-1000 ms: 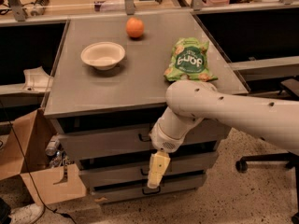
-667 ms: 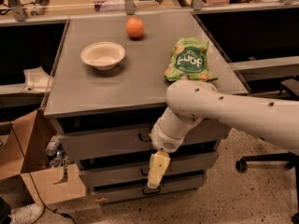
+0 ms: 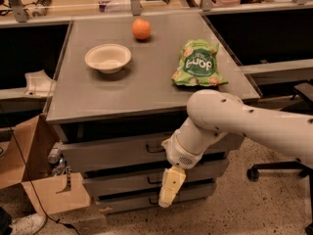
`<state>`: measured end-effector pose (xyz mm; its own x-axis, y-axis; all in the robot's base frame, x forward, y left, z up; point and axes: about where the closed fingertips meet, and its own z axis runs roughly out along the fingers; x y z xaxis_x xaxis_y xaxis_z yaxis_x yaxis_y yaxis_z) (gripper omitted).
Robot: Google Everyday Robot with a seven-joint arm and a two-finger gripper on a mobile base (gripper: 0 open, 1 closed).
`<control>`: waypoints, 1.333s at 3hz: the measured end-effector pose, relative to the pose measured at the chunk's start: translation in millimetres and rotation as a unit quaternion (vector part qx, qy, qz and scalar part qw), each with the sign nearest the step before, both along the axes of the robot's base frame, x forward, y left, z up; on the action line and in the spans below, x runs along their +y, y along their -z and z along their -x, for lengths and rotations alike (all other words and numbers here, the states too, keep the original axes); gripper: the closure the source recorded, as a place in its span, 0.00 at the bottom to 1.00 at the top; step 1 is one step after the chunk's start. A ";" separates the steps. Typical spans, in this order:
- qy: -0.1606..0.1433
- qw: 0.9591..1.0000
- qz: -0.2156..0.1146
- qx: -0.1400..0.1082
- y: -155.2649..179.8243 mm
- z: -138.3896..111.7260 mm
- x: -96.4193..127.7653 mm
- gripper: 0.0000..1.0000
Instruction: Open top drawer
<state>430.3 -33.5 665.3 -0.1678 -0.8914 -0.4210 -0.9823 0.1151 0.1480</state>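
The top drawer (image 3: 107, 153) is the widest grey front, just under the grey table top, and it looks slightly open. Its small dark bar handle (image 3: 154, 149) sits at centre, partly hidden by my arm. My gripper (image 3: 167, 197) hangs pointing down from the white wrist (image 3: 188, 143). It is in front of the middle drawer (image 3: 122, 180) and just below and right of the top drawer's handle. It holds nothing that I can see.
On the table top (image 3: 146, 89) are a white bowl (image 3: 108, 58), an orange (image 3: 141, 29) and a green snack bag (image 3: 198, 63). A cardboard box (image 3: 34, 170) stands to the left of the cabinet. An office chair base (image 3: 279, 170) is on the floor at the right.
My arm and gripper have shifted slightly down and to the right. The top drawer has come out slightly; the objects on the table have not moved.
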 end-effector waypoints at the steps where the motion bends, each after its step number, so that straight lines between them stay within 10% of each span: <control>1: 0.023 1.000 -0.015 -0.002 -6.6 9.8 -9.4 0.00; 4: -0.002 1.000 0.029 0.004 8.8 23.3 -4.7 0.00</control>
<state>407.0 -38.2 656.5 -0.1669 -0.9150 -0.3672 -0.9817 0.1195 0.1484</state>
